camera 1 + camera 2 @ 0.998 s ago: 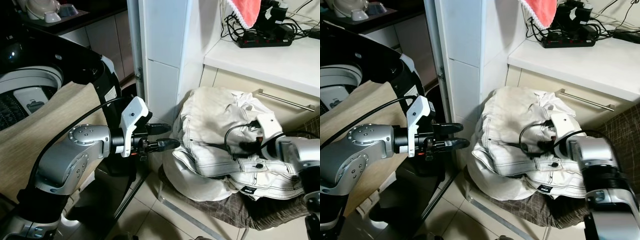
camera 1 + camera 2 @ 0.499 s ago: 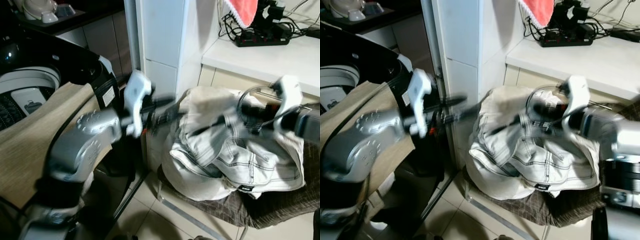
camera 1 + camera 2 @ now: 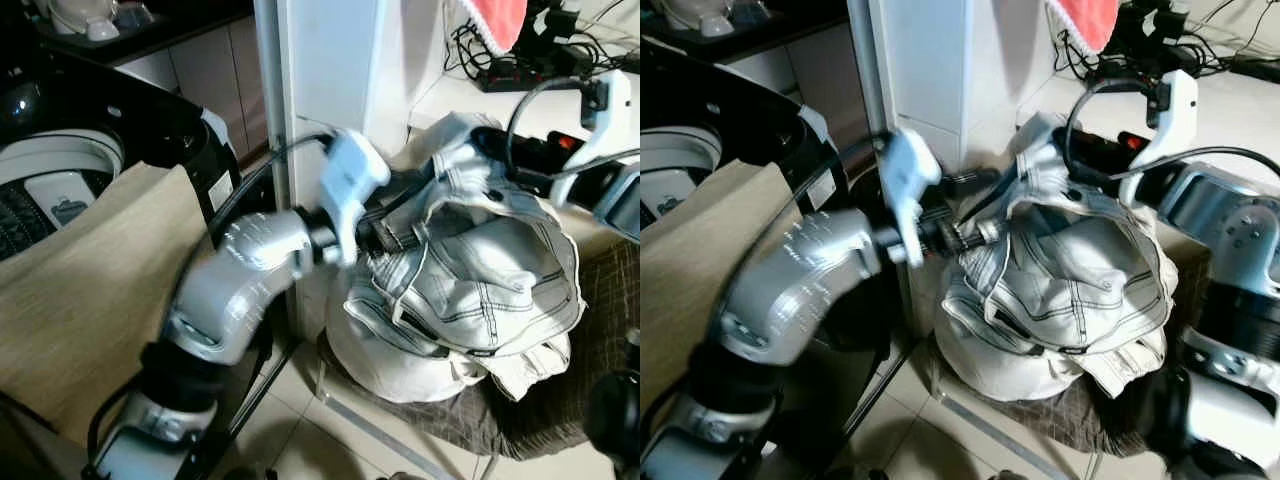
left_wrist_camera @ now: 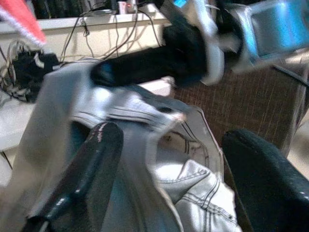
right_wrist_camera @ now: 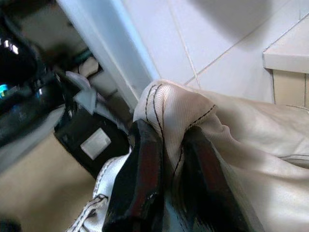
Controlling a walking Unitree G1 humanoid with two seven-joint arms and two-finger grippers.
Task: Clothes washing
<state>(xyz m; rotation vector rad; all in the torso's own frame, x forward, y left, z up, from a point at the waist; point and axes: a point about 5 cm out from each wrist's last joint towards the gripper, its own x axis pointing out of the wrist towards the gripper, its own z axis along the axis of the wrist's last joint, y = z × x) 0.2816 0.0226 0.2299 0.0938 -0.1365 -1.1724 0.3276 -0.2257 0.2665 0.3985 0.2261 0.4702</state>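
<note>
A pale, cream-white denim jacket [image 3: 470, 270] with dark contrast stitching along its seams hangs bunched in front of the white tiled pillar [image 3: 325, 90], its upper fold lifted clear while its lower bulk sags in soft rounded folds onto a brown woven cushion [image 3: 600, 300] below. The right gripper [image 5: 171, 159] is clenched on a ridge of the jacket's cloth: in the right wrist view the two long black fingers [image 5: 142, 169] pinch a tight peak of fine-ribbed fabric between them, the stitched seam curling over the top. In the eye views that arm reaches in from the right above the garment, its silver casing and looped black cable in front of the white counter [image 3: 470, 100]. The left gripper [image 4: 164, 159] sits at the jacket's left side, its fingers spread apart with crumpled cloth lying between them (one glossy finger presses against a fold, the other stands off to the side), so it is released rather than closed on the fabric. The left arm's rounded silver shell and white wrist block are blurred. To the robot's left stands a black top-loading washing machine [image 3: 60, 150] with a white rim, partly draped by a coarse beige cloth [image 3: 90, 290]. On the counter lie a black power strip [image 3: 525, 75] with tangled cables, and a coral-pink knitted towel [image 3: 495, 22] hangs above.
</note>
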